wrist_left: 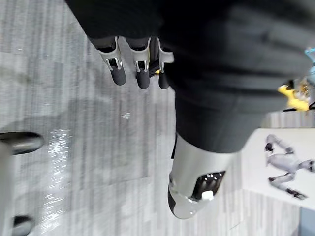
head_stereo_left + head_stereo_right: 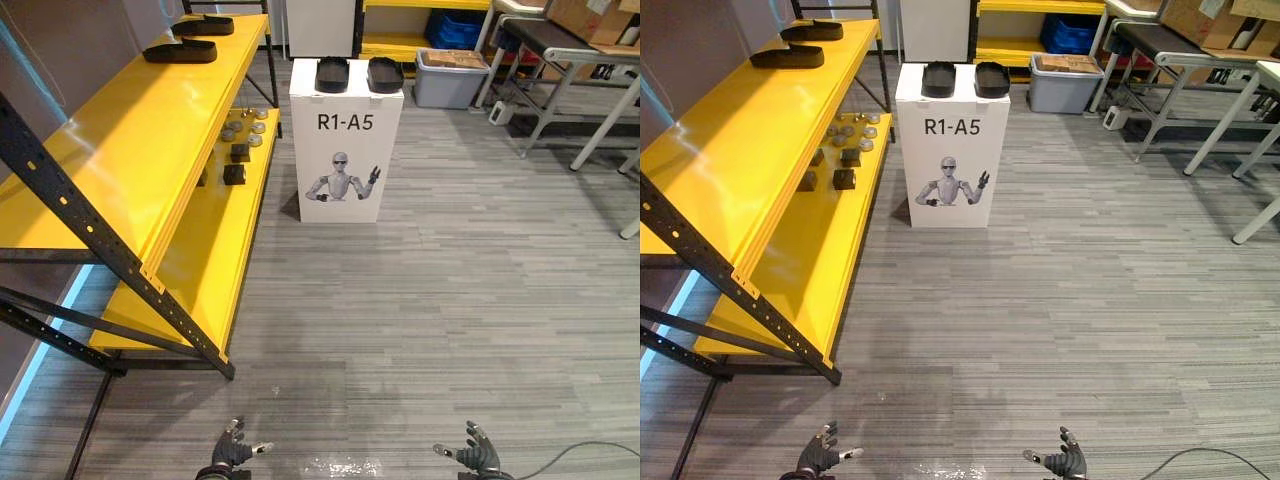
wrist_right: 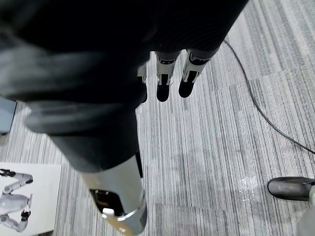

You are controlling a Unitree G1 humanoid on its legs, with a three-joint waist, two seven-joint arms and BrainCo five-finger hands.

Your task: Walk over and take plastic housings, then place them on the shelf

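Black plastic housings (image 2: pixel 332 73) top the box (image 2: pixel 345 150); left hand (image 2: pixel 231 452), right hand (image 2: pixel 478 455) cropped.

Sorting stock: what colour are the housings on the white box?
Black; housings show best in left eye view.

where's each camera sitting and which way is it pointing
Left eye view: on the head, facing forward and down at the floor, yellow shelf and white box carrying two plastic housings; left hand and right hand, both open, low in front.
Right eye view: beside it on the head, same scene, same hands.
Left wrist view: on the left wrist, looking along its fingers at the floor.
Right wrist view: on the right wrist, likewise.
Shared: all four catch the white box.
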